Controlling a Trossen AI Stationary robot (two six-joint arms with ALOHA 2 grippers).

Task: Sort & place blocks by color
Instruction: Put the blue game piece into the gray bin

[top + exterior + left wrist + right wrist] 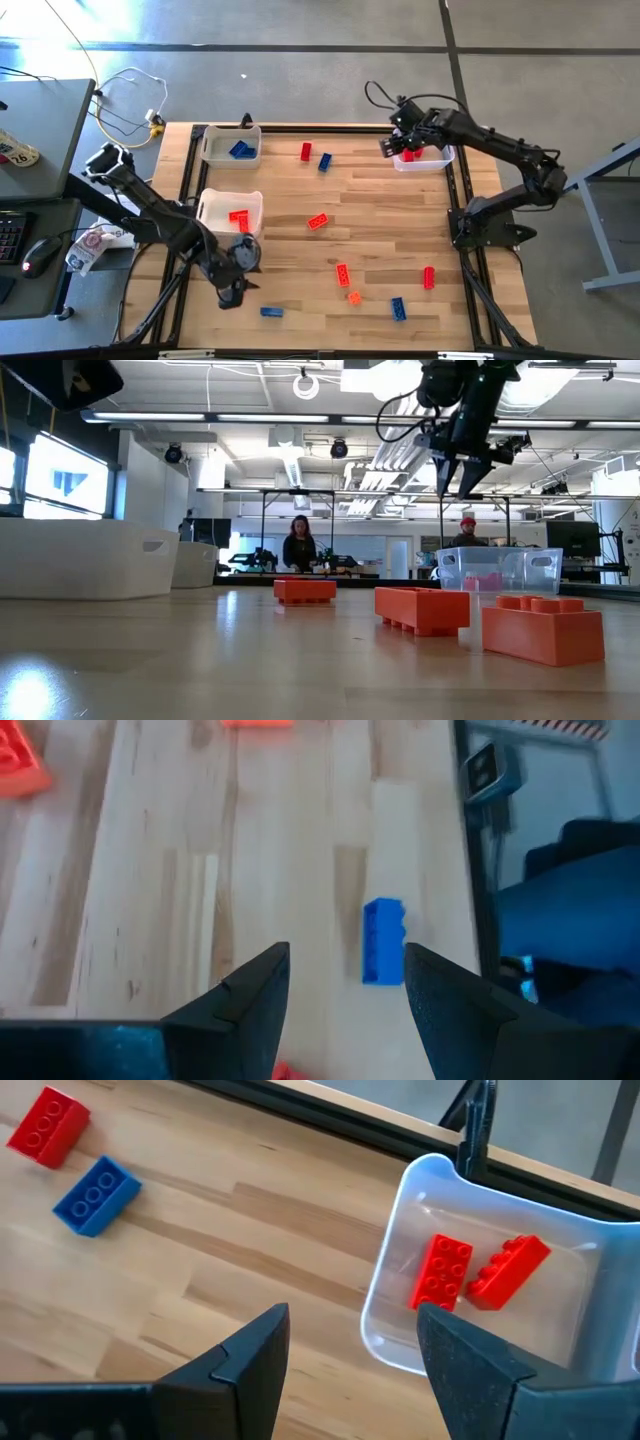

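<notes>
Small studded blocks lie flat on the wooden table: red ones (306,151) (343,273) (429,277), blue ones (325,161) (398,308) and an orange one (354,297). My left gripper (232,290) (345,960) is open and empty near the table's near left corner. A blue block (271,312) (383,942) lies just ahead of its fingers, untouched. My right gripper (395,147) (350,1320) (455,475) hangs open and empty above the left rim of the clear bin (440,160) (400,1210), which holds two red blocks (441,1272) (510,1268).
A white bin (215,150) at the far left holds a blue block (241,150). A second white bin (212,205) beside my left arm holds red blocks (239,217). Another red block (318,221) lies mid-table. A black frame (300,128) edges the table. Two people stand far behind in the low view.
</notes>
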